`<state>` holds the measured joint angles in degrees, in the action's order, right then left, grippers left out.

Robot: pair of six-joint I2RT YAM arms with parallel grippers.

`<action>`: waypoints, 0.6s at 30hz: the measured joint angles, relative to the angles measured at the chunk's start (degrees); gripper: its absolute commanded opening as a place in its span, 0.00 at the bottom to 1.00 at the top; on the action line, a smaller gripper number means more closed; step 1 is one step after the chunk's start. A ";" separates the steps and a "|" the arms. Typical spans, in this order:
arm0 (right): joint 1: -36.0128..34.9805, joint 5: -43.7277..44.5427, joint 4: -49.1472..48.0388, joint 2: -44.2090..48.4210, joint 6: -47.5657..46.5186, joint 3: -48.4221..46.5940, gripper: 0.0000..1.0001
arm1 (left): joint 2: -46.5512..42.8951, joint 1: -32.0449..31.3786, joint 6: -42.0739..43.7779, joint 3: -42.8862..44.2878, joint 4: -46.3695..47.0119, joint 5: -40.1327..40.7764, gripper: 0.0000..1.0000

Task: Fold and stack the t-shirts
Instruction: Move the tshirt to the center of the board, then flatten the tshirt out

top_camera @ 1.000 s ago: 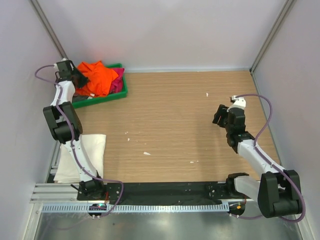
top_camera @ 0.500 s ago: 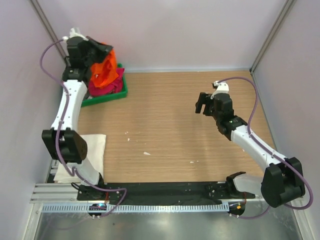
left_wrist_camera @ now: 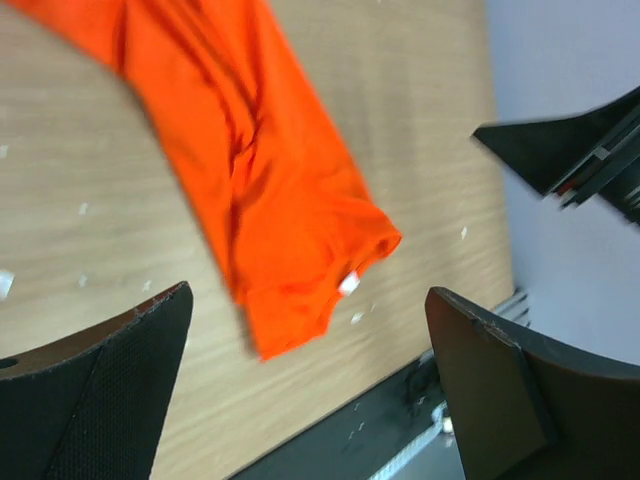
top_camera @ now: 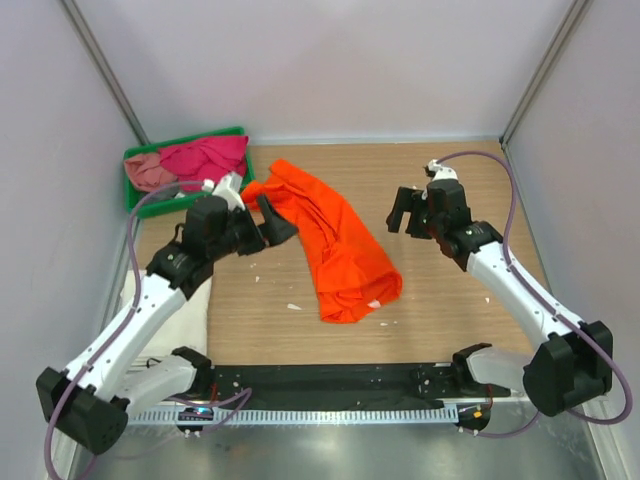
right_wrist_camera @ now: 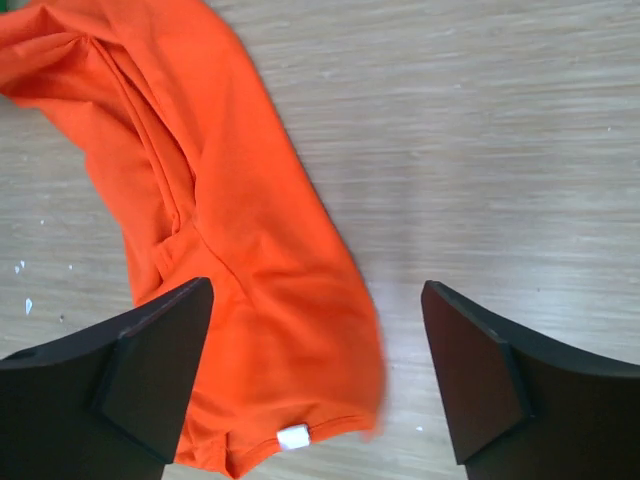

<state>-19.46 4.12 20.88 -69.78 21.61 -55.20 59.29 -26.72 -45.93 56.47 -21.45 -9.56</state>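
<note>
A bright orange t-shirt (top_camera: 335, 245) lies crumpled and stretched diagonally across the middle of the table, and shows in both wrist views (left_wrist_camera: 270, 170) (right_wrist_camera: 230, 230). My left gripper (top_camera: 262, 212) (left_wrist_camera: 310, 390) hovers open just left of the shirt's upper end, holding nothing. My right gripper (top_camera: 405, 215) (right_wrist_camera: 315, 370) is open above the shirt's right edge, clear of the cloth. A magenta t-shirt (top_camera: 205, 155) and a dusty pink one (top_camera: 150, 172) lie bunched in the green tray (top_camera: 135, 155). A folded white t-shirt (top_camera: 200, 298) rests at the left edge, partly under my left arm.
The green tray stands in the far left corner against the wall. Small white scraps (top_camera: 293, 306) dot the wooden table. A black strip (top_camera: 330, 380) runs along the near edge by the arm bases. Walls close in on three sides.
My left arm lifted the orange t-shirt out of the tray, swung it over the table and let go. The shirt now lies on the table. My right arm moved left toward it.
</note>
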 measured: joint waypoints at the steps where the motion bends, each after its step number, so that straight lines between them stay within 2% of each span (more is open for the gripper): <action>1: 0.00 -0.46 1.44 1.07 0.26 0.55 0.84 | -1.90 -0.26 1.31 -2.14 -1.77 -0.44 1.00; 3: 0.00 -1.42 2.78 3.06 1.16 2.21 0.72 | -5.25 -0.48 4.17 -4.74 -5.33 -1.51 0.96; 4: -0.04 -2.36 3.26 4.13 2.01 3.50 0.70 | -6.10 -0.52 5.38 -5.01 -7.02 -1.79 0.94; 5: -0.11 -3.02 3.45 4.87 2.82 4.52 0.69 | -6.73 -0.55 6.73 -5.18 -8.09 -1.99 0.82; 6: -0.37 -3.76 3.93 5.53 3.82 5.79 0.68 | -7.02 -0.55 7.80 -5.18 -9.29 -2.08 0.78; 8: -1.53 -5.11 4.15 6.10 6.16 8.35 0.68 | -6.12 -0.55 9.94 -5.20 -10.71 -2.56 0.73; 12: -6.78 -6.64 4.44 3.39 9.66 10.34 0.73 | 1.05 -0.55 11.69 -5.27 -10.14 -4.90 0.84; 14: -10.60 -6.84 3.26 0.11 11.65 10.34 0.76 | 6.32 -0.48 11.96 -5.27 -8.74 -5.46 0.85; 16: -13.84 -6.73 1.18 -3.43 13.51 10.32 0.76 | 11.98 0.11 11.67 -5.27 -5.84 -6.69 0.81; 17: -15.21 -6.58 0.11 -5.66 14.62 9.90 0.75 | 15.06 0.76 11.26 -5.16 -4.37 -7.65 0.71; 18: -16.61 -5.99 -0.61 -8.28 15.41 9.14 0.75 | 17.57 1.38 10.34 -4.96 -3.28 -8.35 0.65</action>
<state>-36.07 -1.87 20.27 -78.06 37.01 -46.06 76.86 -25.34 -35.59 51.51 -24.73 -17.91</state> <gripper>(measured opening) 0.756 0.764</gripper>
